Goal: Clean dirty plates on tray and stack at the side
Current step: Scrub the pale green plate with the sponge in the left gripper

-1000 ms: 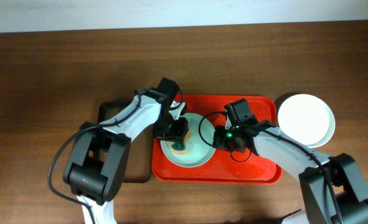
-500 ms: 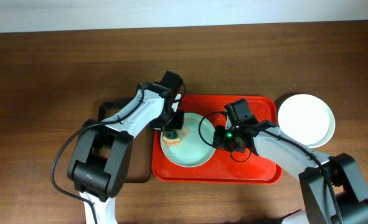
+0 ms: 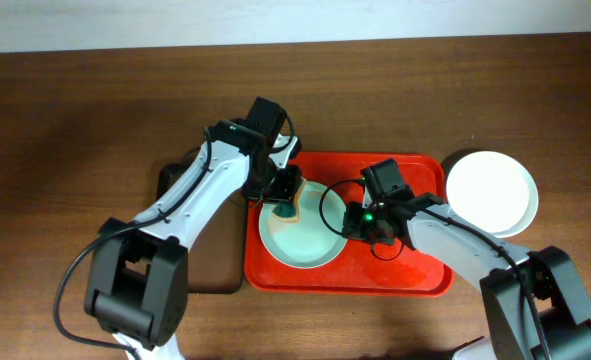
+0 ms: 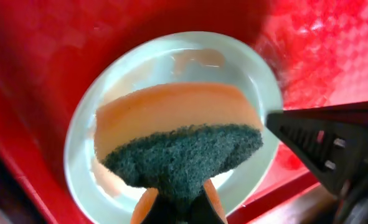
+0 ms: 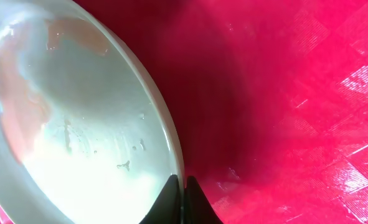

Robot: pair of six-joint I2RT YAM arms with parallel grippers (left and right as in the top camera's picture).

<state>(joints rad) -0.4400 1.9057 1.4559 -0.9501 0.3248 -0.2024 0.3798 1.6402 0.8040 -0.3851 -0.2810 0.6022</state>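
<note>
Left hand pinches a sponge, green scrub side up, over the far left part of the green plate, which lies on the left half of the red tray at mid surface. Right hand has its fingers pressed together on that plate's right rim. White plate sits off the tray toward the surface's right edge. A black tray lies just left of the red one.
</note>
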